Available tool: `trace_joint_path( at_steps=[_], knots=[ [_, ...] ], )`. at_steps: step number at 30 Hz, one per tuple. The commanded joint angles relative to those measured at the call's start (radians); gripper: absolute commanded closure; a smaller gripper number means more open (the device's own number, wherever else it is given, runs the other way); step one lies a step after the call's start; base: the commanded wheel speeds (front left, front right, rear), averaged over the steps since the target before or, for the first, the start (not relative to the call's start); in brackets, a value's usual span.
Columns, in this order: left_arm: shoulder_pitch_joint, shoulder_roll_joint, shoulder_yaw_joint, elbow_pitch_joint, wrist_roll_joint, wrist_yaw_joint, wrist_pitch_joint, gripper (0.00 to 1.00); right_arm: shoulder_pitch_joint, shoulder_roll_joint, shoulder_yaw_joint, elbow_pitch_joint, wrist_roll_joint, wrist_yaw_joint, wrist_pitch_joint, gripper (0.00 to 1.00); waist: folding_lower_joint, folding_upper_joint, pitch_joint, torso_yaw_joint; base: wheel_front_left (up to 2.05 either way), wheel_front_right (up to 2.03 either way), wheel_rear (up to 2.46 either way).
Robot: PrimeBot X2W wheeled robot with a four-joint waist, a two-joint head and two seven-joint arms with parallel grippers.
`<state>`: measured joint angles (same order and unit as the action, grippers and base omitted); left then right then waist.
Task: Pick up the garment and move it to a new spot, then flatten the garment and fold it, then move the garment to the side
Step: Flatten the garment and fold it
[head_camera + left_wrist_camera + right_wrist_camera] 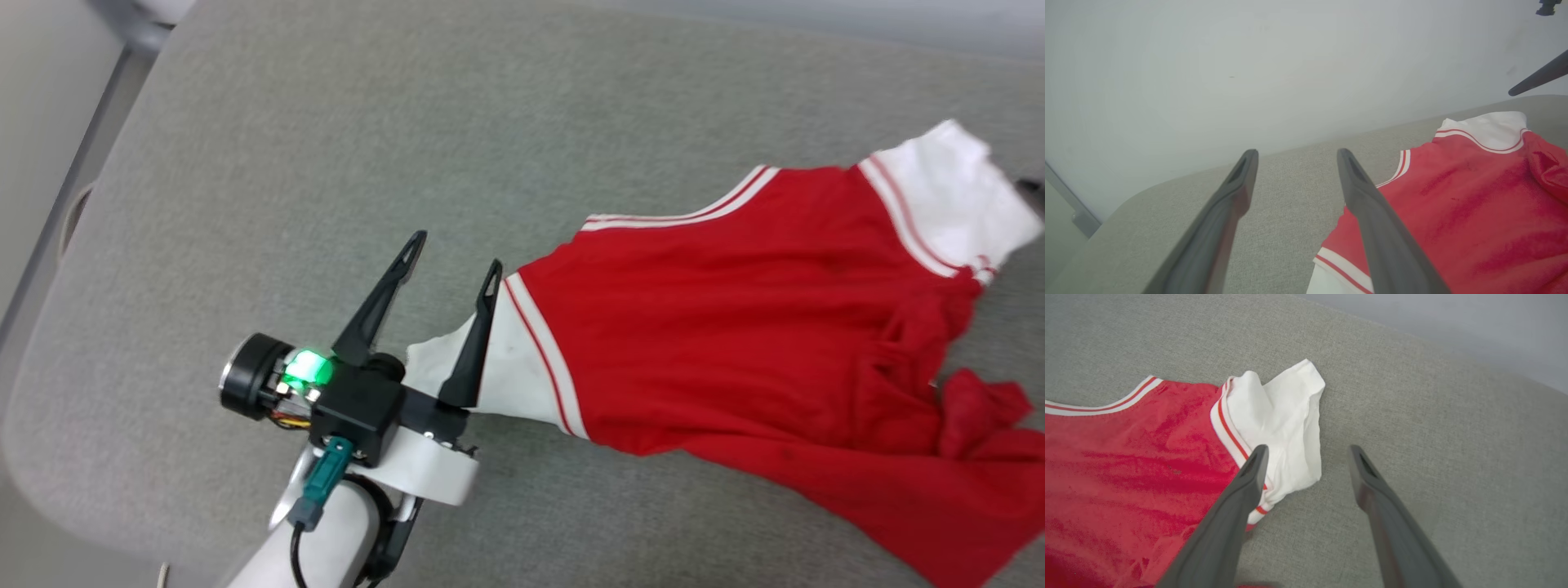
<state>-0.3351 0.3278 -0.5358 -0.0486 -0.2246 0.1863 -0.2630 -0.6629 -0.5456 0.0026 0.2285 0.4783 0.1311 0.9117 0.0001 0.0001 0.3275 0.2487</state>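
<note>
The left gripper (455,251) hangs wide open and empty well above the grey desk (245,163), its inner finger crossing the edge of the garment's near white sleeve (514,376) without pinching it. On the far side the right gripper (1308,449) is equally spread, with nothing between the fingers; one finger lies above the trim of the other sleeve (1282,428) and the second stands over bare desk. Between them the garment (735,310) lies stretched across the desk, plain red side up, the collar toward the far edge and both sleeves out to the sides. The shoulders look fairly flat, but the lower body is rumpled into folds toward the lower right of the head view. By that lie the garment appears to be set down in its spot, and flattening looks like the step in hand, with folding not yet begun. The next move likely calls for fresh holds on the bunched hem, one at each corner, and a steady pull away from the collar to draw the cloth smooth; a hold on too few layers could drag the shirt out of line. The left arm's pale forearm (326,539) rises from the bottom of the head view, wrist level, fingers aimed up and slightly right.
</note>
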Motion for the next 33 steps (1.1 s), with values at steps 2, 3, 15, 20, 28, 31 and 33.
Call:
trace_joint_path(
  at_steps=[2, 3, 15, 20, 28, 31, 33],
  knots=[
    [-0.014, -0.041, 0.007, -0.005, 0.022, -0.023, -0.002, 0.00, -0.083, -0.037, 0.004, 0.059, -0.018, -0.001, 0.072, 0.00, -0.0001, -0.0001, 0.077, 0.089, 0.00, 0.00, 0.00],
    [-0.016, -0.053, 0.010, -0.005, 0.026, -0.030, -0.002, 0.00, -0.099, -0.037, 0.004, 0.080, -0.022, -0.001, 0.093, 0.00, -0.0001, -0.0001, 0.085, 0.100, 0.00, 0.00, 0.00],
    [0.001, -0.142, 0.064, 0.004, 0.083, -0.100, -0.002, 0.00, -0.136, -0.040, -0.020, 0.276, -0.077, -0.001, 0.164, 0.00, -0.0001, -0.0001, 0.135, 0.176, 0.00, 0.00, 0.00],
    [0.013, -0.156, 0.085, 0.006, 0.096, -0.118, -0.002, 0.00, -0.090, -0.027, 0.000, 0.301, -0.073, -0.001, 0.169, 0.00, -0.0001, -0.0001, 0.135, 0.180, 0.00, 0.00, 0.00],
    [0.033, -0.164, 0.132, 0.021, 0.118, -0.141, -0.002, 0.00, -0.052, -0.025, 0.004, 0.333, -0.058, -0.001, 0.117, 1.00, -0.0001, -0.0001, 0.106, 0.148, 0.00, 0.00, 0.00],
    [0.044, -0.157, 0.148, 0.028, 0.128, -0.149, -0.002, 0.00, -0.041, -0.017, -0.027, 0.354, -0.055, -0.001, 0.066, 1.00, -0.0001, -0.0001, 0.077, 0.116, 0.00, 0.00, 0.00],
    [0.044, -0.158, 0.156, 0.025, 0.135, -0.152, -0.002, 0.00, -0.022, -0.010, -0.040, 0.370, -0.064, -0.001, 0.018, 1.00, -0.0001, -0.0001, 0.056, 0.090, 0.00, 0.00, 0.00]
  ],
)
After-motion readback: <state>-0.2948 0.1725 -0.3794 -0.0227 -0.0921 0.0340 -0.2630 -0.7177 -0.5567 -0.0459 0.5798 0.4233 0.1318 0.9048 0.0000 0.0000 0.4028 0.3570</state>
